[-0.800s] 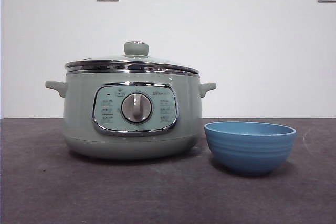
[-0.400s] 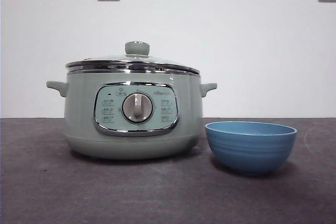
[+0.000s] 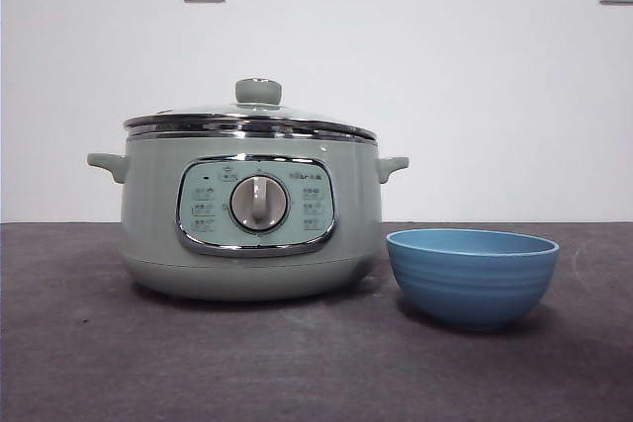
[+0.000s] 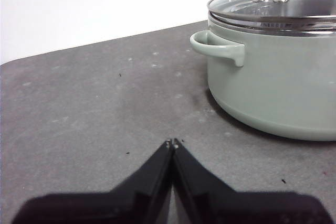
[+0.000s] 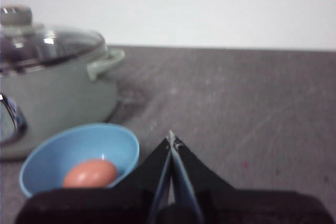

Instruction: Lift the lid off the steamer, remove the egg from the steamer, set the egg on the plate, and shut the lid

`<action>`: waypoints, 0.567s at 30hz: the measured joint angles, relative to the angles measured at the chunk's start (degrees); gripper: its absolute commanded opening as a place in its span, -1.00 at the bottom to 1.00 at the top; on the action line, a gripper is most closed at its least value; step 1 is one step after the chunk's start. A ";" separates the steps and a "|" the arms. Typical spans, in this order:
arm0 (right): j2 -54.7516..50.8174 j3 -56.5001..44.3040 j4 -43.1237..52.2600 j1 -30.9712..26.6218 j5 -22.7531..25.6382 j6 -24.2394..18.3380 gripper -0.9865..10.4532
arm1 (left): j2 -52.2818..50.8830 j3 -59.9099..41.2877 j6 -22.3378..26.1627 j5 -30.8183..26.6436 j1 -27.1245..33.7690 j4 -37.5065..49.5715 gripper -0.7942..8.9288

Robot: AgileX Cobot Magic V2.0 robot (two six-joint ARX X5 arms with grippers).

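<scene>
Nothing has moved vs the earlier front frames: steamer [image 3: 251, 214] w/ lid [image 3: 249, 118] seated on it, plate [image 3: 472, 276] just beside it at approx 4 o'clock on the dark table [image 3: 89, 363]. No arm in the front view, same as before. Front view hides the plate's inside; the right wrist view shows the egg [image 5: 90, 174] lying in the plate. Right gripper [image 5: 171, 139] hangs near the plate's rim, jaws pressed together, empty. Left gripper [image 4: 172, 142] sits low over the table, apart from the steamer's handle [image 4: 216, 49], jaws together, holding nothing.
</scene>
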 measured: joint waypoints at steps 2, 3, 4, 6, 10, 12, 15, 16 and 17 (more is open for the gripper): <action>0.00 0.00 -2.08 0.00 -0.02 0.04 -0.83 | 0.00 0.00 0.02 0.00 0.00 0.00 -0.84; 0.00 0.11 -2.49 0.00 0.07 0.20 -0.83 | 0.00 0.00 0.02 0.02 0.00 0.00 -0.84; 0.00 0.11 -2.49 0.00 0.07 0.55 -0.83 | 0.00 0.00 0.00 0.00 0.00 0.00 -0.84; -0.02 0.11 -2.51 0.00 0.07 1.81 -0.83 | 0.00 0.00 0.02 0.00 0.00 0.00 -0.84; -0.02 0.11 -2.54 0.00 0.07 2.82 -0.83 | 0.00 0.00 0.02 0.00 0.00 0.00 -0.84; -0.02 0.11 -2.56 0.00 0.07 3.02 -0.83 | 0.00 0.00 0.02 0.00 0.00 0.00 -0.84; -0.02 0.11 -2.56 0.00 0.07 3.06 -0.83 | 0.00 0.00 0.00 0.00 0.00 0.00 -0.84; -0.02 0.11 -2.56 0.00 0.07 3.06 -0.83 | 0.00 0.00 0.02 0.00 0.00 0.00 -0.84; -0.02 0.11 -2.56 0.00 0.07 3.06 -0.83 | 0.00 0.00 0.02 0.00 0.00 0.00 -0.84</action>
